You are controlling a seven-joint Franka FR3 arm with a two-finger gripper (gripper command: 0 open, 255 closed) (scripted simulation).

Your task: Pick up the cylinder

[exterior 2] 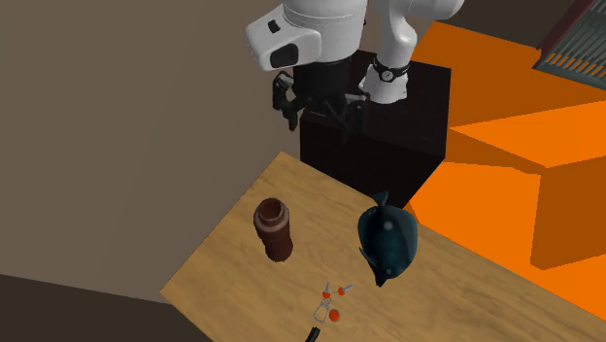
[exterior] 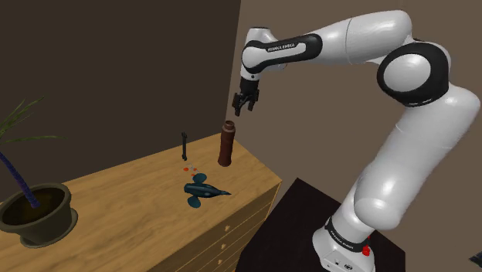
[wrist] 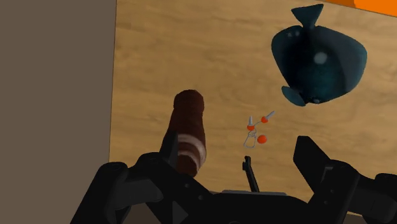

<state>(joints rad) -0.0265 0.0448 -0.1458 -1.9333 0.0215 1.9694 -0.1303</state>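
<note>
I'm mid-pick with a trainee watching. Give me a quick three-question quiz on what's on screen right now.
1. True or false: the hand is shut on the cylinder.
2. Which thing lies on the wooden top near the cylinder? A) a dark fish B) a white mug C) an open book
3. Fill in: the cylinder stands ____ on the top.

Key: 1 false, the hand is open and above the cylinder, not touching it; 2 A; 3 upright.
</note>
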